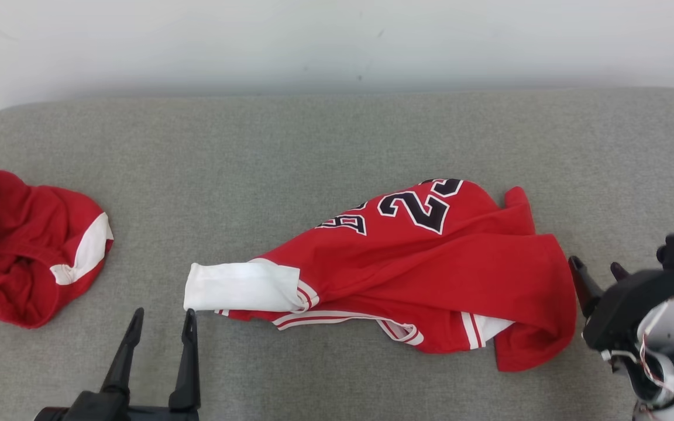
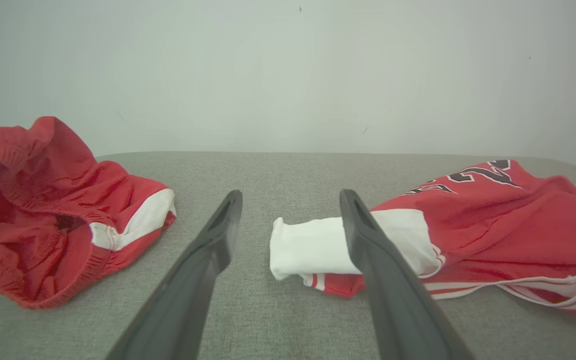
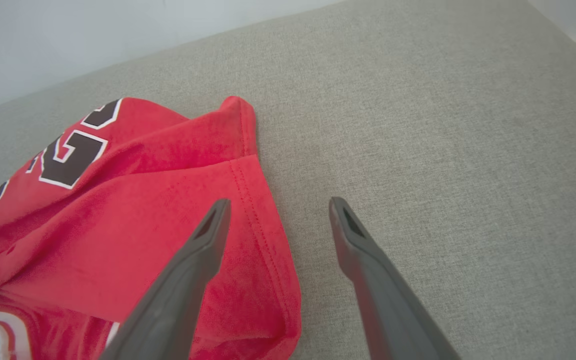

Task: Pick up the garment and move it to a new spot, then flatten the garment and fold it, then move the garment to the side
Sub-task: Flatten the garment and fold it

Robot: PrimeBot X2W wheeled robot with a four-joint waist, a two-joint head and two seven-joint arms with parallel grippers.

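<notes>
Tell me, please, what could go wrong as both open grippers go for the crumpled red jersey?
The jersey lies bunched, layers folded over; the right gripper, open at its hem, may pinch several layers, so it won't spread flat.
The left gripper, open near the white sleeve, could catch just that sleeve.
The red shorts lie close on the left; a jersey dragged that way may run into them.

I see a red garment [image 1: 430, 275] — white sleeve [image 1: 237, 286], black white-edged numerals [image 1: 419, 207], red-and-white striped trim [image 1: 325, 318]; red-and-white shorts [image 1: 21, 245]; grey tabletop [image 1: 337, 134].
</notes>
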